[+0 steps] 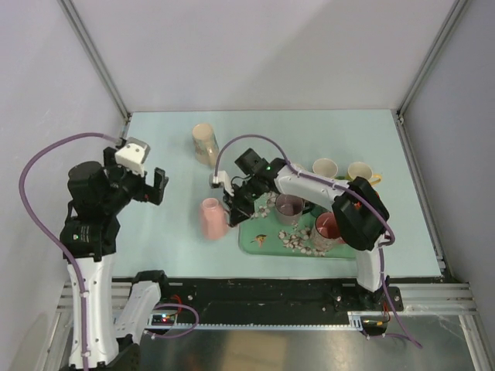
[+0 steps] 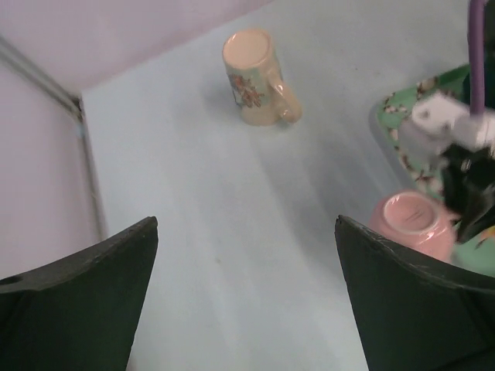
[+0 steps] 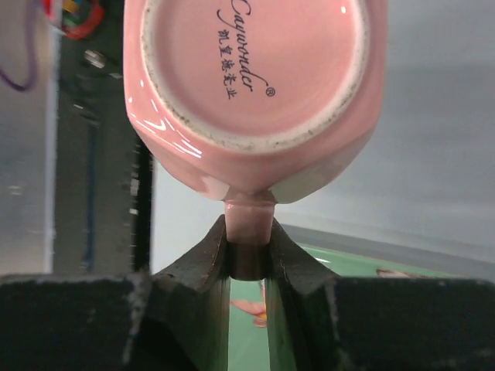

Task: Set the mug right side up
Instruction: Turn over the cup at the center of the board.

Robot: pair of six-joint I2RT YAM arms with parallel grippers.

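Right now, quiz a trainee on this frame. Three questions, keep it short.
1. True or false: the left gripper is shut.
2. The right gripper grips the pink mug by its: A rim, B handle, C base.
3. How many mugs stand on the tray?
Key: 1 false; 2 B; 3 at least four.

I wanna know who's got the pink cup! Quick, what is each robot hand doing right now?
Left gripper: open, holding nothing.
Right gripper: closed on the handle of the pink mug.
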